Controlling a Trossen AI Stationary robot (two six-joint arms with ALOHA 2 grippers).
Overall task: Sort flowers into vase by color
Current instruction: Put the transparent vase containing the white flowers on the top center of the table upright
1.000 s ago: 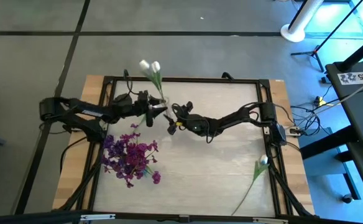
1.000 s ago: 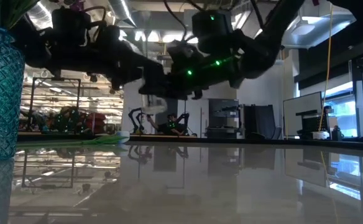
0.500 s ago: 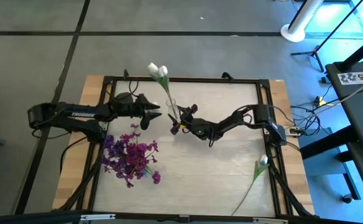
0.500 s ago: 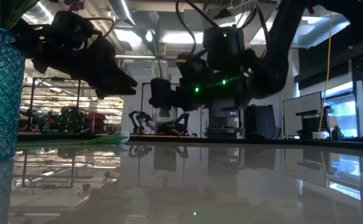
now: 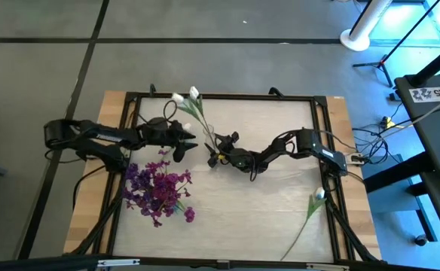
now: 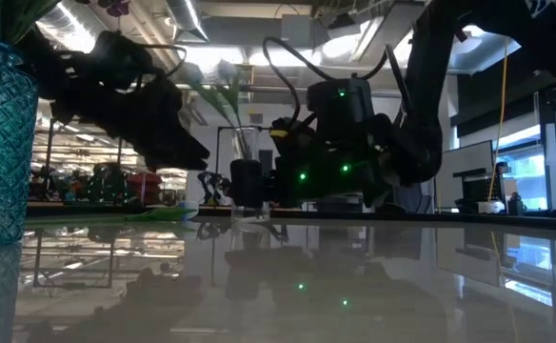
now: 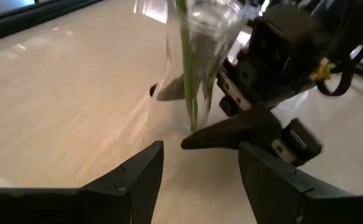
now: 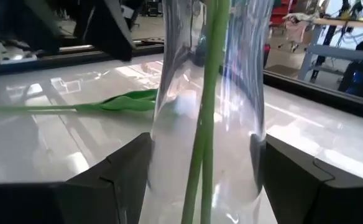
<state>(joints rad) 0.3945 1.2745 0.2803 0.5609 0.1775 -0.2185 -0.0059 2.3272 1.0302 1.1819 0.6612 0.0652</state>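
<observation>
The right hand clasps the clear glass vase holding two white tulips, left hand open beside it; purple flowers sit vased in front of the left hand, while one white tulip lies on the worktop well behind.

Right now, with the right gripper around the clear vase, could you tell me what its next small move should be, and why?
Probably open and back off: the right gripper holds the clear vase upright on the table, white flowers already inside, and the left gripper stands open beside it.

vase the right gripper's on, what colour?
Clear glass vase, green stems inside; the right gripper grips it. Right wrist view shows it best.
</observation>
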